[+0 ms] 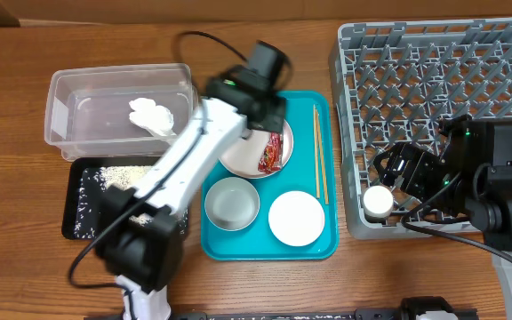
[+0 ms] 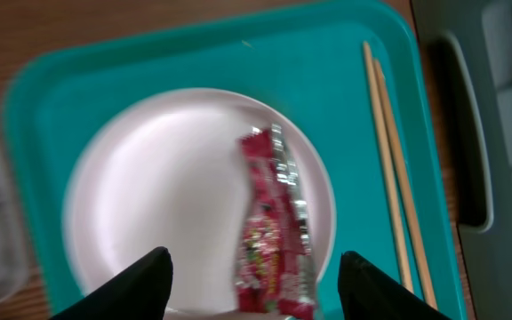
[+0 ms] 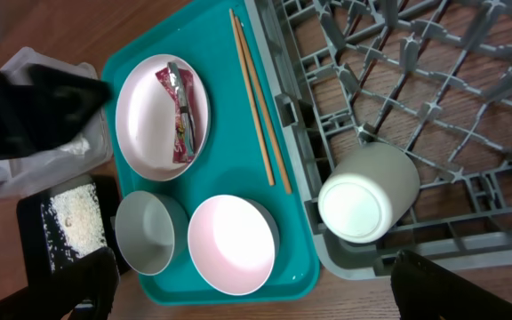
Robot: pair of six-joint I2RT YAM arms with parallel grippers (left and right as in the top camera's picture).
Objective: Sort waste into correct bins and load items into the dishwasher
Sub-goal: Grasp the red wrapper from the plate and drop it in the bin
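The red-and-white wrapper point(image 1: 274, 153) lies on the white plate point(image 1: 243, 156) on the teal tray point(image 1: 327, 249). My left gripper point(image 2: 254, 289) is open above the plate point(image 2: 167, 196), its fingers either side of the wrapper point(image 2: 274, 222), not touching it. Chopsticks point(image 1: 320, 164) lie along the tray's right side. A grey-white bowl point(image 1: 232, 203) and a pinkish bowl point(image 1: 297, 218) sit at the tray's front. The white cup point(image 3: 369, 191) lies in the grey rack point(image 1: 434, 80) at its front left corner. My right gripper point(image 3: 256, 293) is open and empty, hovering by the cup.
The clear tub point(image 1: 60, 98) at back left holds white tissue point(image 1: 154, 116). The black tray point(image 1: 74, 227) in front of it holds rice grains point(image 1: 118, 176). The left arm crosses above both bins. Bare wooden table runs along the front edge.
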